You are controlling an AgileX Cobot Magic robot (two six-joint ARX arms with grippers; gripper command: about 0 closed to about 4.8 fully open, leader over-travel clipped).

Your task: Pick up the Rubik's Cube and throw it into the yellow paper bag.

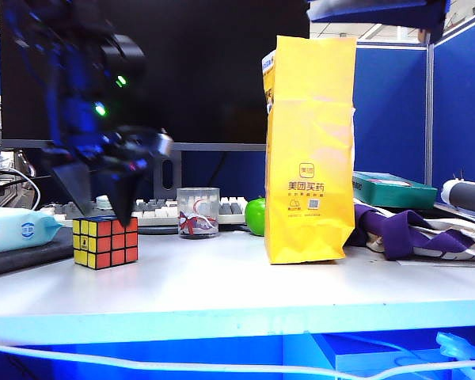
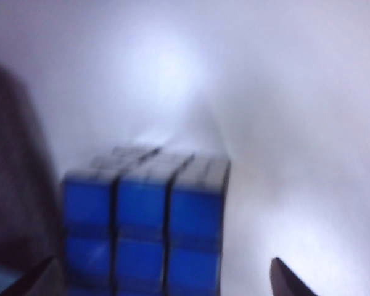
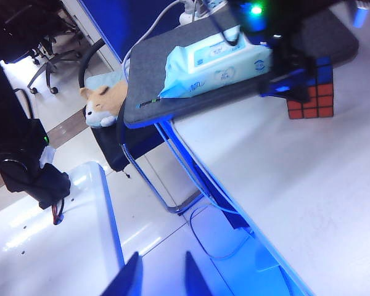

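Observation:
The Rubik's Cube [image 1: 104, 241] sits on the white table at the left, showing yellow and orange-red faces. My left gripper [image 1: 100, 204] hangs just over it, open, its dark fingers [image 1: 123, 198] pointing down at the cube's top. In the left wrist view the cube [image 2: 145, 222] shows a blurred blue face close ahead, and the left gripper [image 2: 163, 285] is open wide around it. The yellow paper bag [image 1: 310, 150] stands upright at the table's middle. My right gripper [image 3: 162, 279] is open and empty, out over the floor beyond the table edge; the cube [image 3: 311, 92] lies far from it.
A glass cup [image 1: 198, 212] and a green apple [image 1: 256, 215] stand between cube and bag, before a keyboard [image 1: 154, 210] and monitor. A wet-wipes pack [image 1: 16, 229] lies left of the cube on a grey pad. Purple cloth [image 1: 408, 229] and a green box [image 1: 392, 190] sit right.

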